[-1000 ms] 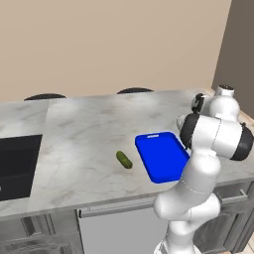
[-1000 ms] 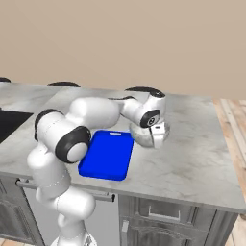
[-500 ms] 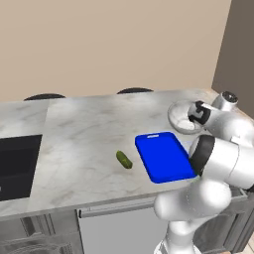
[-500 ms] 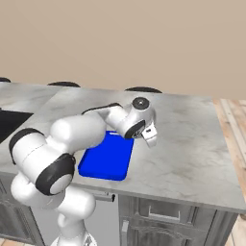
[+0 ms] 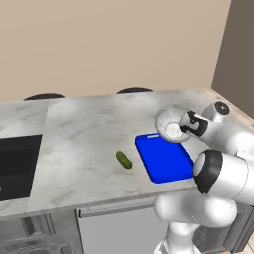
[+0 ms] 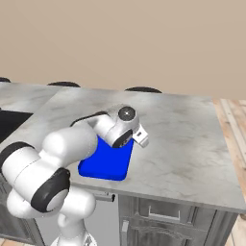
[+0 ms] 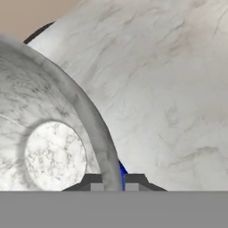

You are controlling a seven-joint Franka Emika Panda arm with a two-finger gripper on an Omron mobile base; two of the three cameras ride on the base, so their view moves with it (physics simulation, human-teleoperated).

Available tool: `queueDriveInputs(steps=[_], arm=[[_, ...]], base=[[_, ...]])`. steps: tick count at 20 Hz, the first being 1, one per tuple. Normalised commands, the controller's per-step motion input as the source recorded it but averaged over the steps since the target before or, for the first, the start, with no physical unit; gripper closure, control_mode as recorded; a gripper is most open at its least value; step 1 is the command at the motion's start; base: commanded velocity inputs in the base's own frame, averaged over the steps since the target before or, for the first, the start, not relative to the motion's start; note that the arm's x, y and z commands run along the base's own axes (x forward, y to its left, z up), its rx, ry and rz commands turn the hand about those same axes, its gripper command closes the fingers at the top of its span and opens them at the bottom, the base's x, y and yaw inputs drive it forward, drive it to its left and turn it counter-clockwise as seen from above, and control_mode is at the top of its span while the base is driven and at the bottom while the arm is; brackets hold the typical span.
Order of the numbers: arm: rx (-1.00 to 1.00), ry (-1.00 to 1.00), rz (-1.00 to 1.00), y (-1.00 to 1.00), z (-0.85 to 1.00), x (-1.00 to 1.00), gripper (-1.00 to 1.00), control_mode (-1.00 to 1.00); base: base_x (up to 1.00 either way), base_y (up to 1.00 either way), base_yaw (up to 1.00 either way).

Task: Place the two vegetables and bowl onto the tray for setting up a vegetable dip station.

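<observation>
End effector [image 7: 112, 186] clamping bowl [image 5: 170, 122] rim over tray [image 5: 165, 159], cucumber [image 5: 124, 159] left base view

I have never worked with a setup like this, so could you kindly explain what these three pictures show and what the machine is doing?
These are rendered pictures of a simulated kitchen. The machine is a white robot arm with a two-finger gripper at its end. Two pictures come from cameras on its base, looking over the arm from the left and from the right. The third comes from a camera on the hand, looking along the fingers.

On the marble counter lie a bright blue tray and, to its left, a small green cucumber. A dark sink is set in at the far left.

The gripper is shut on the rim of a speckled grey-white bowl, holding it tilted above the tray's far end.
</observation>
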Motion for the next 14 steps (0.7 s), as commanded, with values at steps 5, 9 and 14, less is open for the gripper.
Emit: queueDriveInputs(steps=[5,9,14], arm=[[-0.15,0.13,0.26,0.29,0.18,0.01,1.00,-1.00],[-0.12,0.13,0.20,0.31,0.11,0.04,1.00,-1.00],[-0.01,0.19,0.04,0.19,0.10,0.12,1.00,-1.00]], base=[[0.00,0.00,0.00],[0.00,0.00,0.00],[0.00,0.00,0.00]])
